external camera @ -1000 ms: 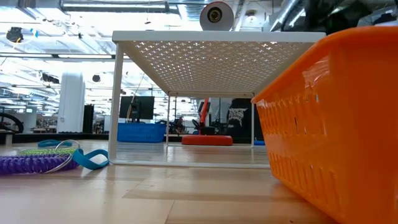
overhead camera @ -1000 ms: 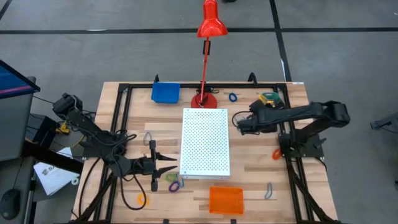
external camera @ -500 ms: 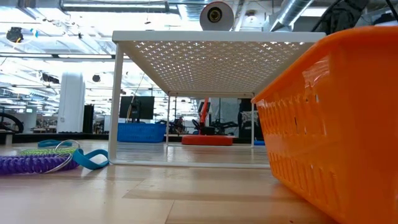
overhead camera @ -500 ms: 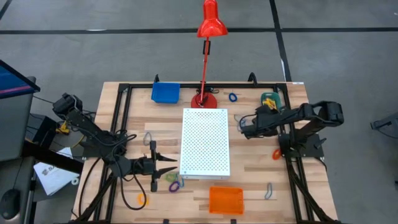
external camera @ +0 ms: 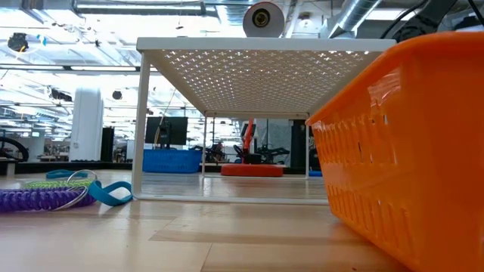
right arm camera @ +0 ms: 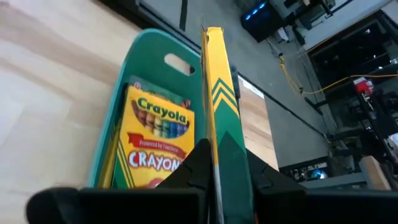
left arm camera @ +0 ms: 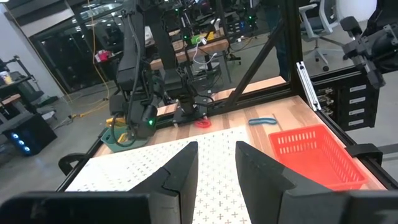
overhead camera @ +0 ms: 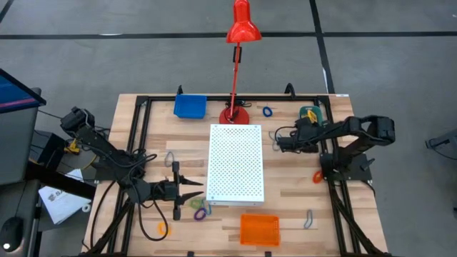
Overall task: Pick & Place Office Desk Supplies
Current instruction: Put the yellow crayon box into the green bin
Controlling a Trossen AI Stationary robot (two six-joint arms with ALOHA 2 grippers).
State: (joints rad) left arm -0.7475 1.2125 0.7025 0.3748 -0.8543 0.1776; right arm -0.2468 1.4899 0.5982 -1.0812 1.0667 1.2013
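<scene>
Crayon box between right hand fingers

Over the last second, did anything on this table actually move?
Only the right gripper did: shut on a crayon box, it drew back from the white perforated board toward the teal tray, where another crayon box lies. The left gripper stayed by the coiled loops.

We count two crayon boxes, three trays in blue, teal and orange, one lamp, and one white board.
</scene>
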